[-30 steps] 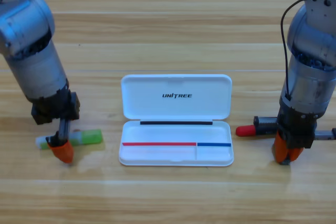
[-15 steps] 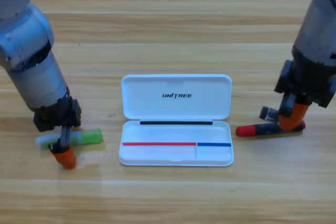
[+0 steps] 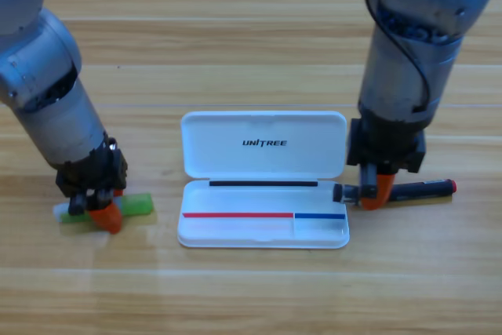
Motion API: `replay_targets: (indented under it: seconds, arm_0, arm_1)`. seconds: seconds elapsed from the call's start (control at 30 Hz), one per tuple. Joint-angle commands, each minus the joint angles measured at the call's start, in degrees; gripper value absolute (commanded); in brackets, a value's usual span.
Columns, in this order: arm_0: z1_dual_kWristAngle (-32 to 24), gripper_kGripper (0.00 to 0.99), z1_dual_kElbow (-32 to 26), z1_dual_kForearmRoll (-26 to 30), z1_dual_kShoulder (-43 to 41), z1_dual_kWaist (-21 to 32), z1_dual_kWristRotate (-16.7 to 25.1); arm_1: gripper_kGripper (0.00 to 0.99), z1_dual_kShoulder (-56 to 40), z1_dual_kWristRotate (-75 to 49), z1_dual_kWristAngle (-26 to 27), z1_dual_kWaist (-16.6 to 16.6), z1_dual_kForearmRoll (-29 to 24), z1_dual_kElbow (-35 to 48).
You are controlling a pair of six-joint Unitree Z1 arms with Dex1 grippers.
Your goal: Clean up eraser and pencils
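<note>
Right end effector (image 3: 376, 196) is raised just right of the white case (image 3: 263, 180), its orange tips sitting over the red-and-black marker (image 3: 400, 191), which lies flat on the wooden surface (image 3: 251, 37) just short of the case's right edge; can't tell if it's actually pinched. Left end effector (image 3: 104, 213) is planted on the light-green stick (image 3: 133, 205), well left of the case, and its grip is hidden too. Case lies open with "UNITREE" printed inside the lid. Marker's lettering is too small to read. Both arms block part of their pencils.
</note>
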Motion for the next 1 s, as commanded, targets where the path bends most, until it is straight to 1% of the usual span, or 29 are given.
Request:
replay_targets:
  seconds: [0.03,0.2,0.3,0.4,0.5,0.63,0.8,0.83,0.9,0.97,1.0]
  arm_0:
    - [0.50,0.000,1.65,-1.08,3.68,0.92,1.01]
    - [1.03,0.000,2.53,-0.90,0.52,0.92,1.09]
    - [1.64,0.000,2.27,1.30,-2.64,0.92,1.97]
    - [1.55,0.000,-0.19,5.69,-5.72,0.92,2.59]
    - [0.32,0.000,-3.01,9.82,-8.71,0.92,3.64]
    - [-2.05,0.000,-7.40,15.01,-9.59,0.92,4.00]
    - [-2.58,0.000,-10.21,18.35,-9.68,0.92,3.56]
    - [-3.02,0.000,-10.74,19.05,-9.68,0.92,3.56]
    - [-3.28,0.000,-11.53,20.10,-9.50,0.92,3.56]
    - [-3.72,0.000,-12.15,20.89,-9.50,0.92,3.73]
    - [-3.72,0.000,-12.24,21.25,-9.50,0.92,3.73]
  arm_1:
    - [0.000,6.53,-1.90,0.17,2.13,0.61,-2.46]
    - [0.000,8.46,-2.34,0.26,2.49,0.61,-4.22]
    - [0.000,9.43,-2.34,0.35,2.84,0.61,-4.84]
    - [0.000,10.04,-2.34,0.35,3.10,0.61,-5.36]
    - [0.000,11.01,-2.34,0.44,3.10,0.61,-5.89]
    - [0.000,12.07,-2.34,0.35,3.10,0.61,-6.15]
    - [0.000,12.07,-2.25,0.44,3.10,0.61,-6.24]
    - [0.049,12.15,-2.25,0.44,3.10,0.61,-6.33]
    - [0.345,12.24,-2.25,0.44,3.10,0.61,-6.51]
    - [0.680,12.24,-2.16,0.44,3.10,0.61,-6.68]
    - [0.788,11.98,-2.16,0.35,3.10,0.61,-6.68]
